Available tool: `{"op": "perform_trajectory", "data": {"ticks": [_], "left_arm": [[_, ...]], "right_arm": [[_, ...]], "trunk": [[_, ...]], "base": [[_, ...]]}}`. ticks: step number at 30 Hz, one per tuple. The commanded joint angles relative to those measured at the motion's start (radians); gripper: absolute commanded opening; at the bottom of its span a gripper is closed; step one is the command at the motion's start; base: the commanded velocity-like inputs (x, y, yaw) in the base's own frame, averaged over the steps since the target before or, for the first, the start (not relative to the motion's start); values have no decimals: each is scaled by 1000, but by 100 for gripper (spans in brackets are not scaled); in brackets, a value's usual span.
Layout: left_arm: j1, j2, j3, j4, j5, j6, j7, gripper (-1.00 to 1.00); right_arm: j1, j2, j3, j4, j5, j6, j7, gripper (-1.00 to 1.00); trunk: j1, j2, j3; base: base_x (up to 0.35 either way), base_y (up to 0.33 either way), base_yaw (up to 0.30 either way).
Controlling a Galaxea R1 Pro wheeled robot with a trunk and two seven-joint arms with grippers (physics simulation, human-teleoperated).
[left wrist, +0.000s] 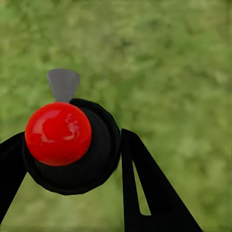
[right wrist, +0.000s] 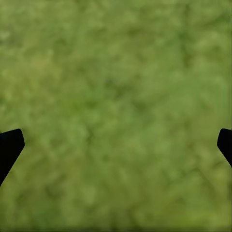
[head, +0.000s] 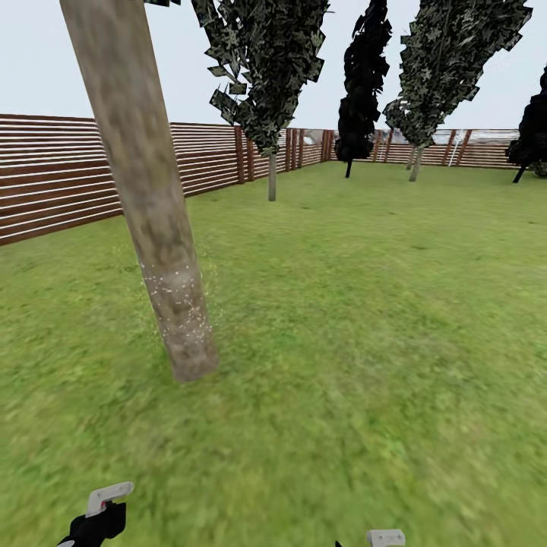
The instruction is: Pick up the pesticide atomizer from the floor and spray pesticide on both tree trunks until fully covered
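Atomizer: the pesticide atomizer (left wrist: 72, 145) sits between the fingers of the left gripper (left wrist: 72, 159); in the left wrist view it shows as a dark round body with a glossy red cap and a grey nozzle tab sticking out past it, over grass.
Left gripper: closed around the atomizer, one black finger on each side of the body; in the head view it is low at the left edge (head: 95, 520), with a pale grey piece above it.
Tree trunk: the thick mottled trunk (head: 144, 190) stands ahead and a little to the left, leaning, its foot in the lawn (head: 365, 319).
Pesticide: white specks (head: 178, 304) cling to and drift around the lowest part of the trunk; the part above looks bare.
Key relation: the trunk lies forward of the left gripper, on that arm's own side, so the left arm is the nearer one. The trunk's long axis runs up and slightly away to the left, so the spray would likely need to climb along it.
Right gripper: spread wide with nothing in it; only its two dark fingertips (right wrist: 10, 145) show at the edges of the right wrist view, over grass, and a grey tip at the bottom of the head view (head: 386, 538).
Surroundings: a slatted wooden fence (head: 53, 182) rings the lawn; thinner dark trees (head: 363, 83) stand far back.
Progress: by my reading, this trunk is only partly covered.
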Motion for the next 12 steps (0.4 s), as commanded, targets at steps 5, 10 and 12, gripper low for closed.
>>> {"op": "perform_trajectory", "data": {"ticks": [5,10,12], "left_arm": [[0,-1,0,-1,2,0,-9,-100],[0,-5,0,-6,2,0,-10,-100],[0,-4,0,-7,2,0,-10,-100]], "right_arm": [[0,0,0,0,0,0,0,100],[0,0,0,0,0,0,0,100],[0,0,0,0,0,0,0,100]], "trunk": [[0,0,0],[0,0,0],[0,0,0]], "base": [[0,0,0],[0,0,0],[0,0,0]]}}
